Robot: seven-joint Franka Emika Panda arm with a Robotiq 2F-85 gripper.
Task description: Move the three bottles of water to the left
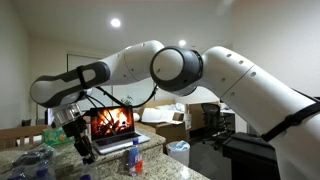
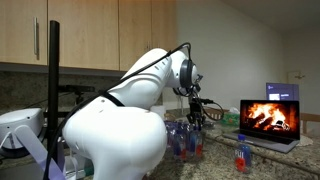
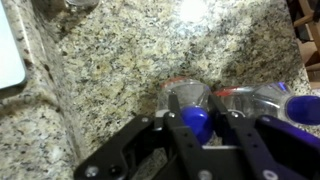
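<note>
In the wrist view my gripper is shut on the blue cap of a clear water bottle, which is held just above the speckled granite counter. Right beside it is another bottle with a blue cap. In an exterior view the gripper hangs over a cluster of bottles with red labels. A further bottle stands alone in front of the laptop, and it also shows in an exterior view as a lone bottle. There my gripper is left of the laptop.
An open laptop showing a fire picture stands on the counter, also seen as the laptop. A white flat object lies at the left edge of the wrist view. Wooden cabinets hang above the counter.
</note>
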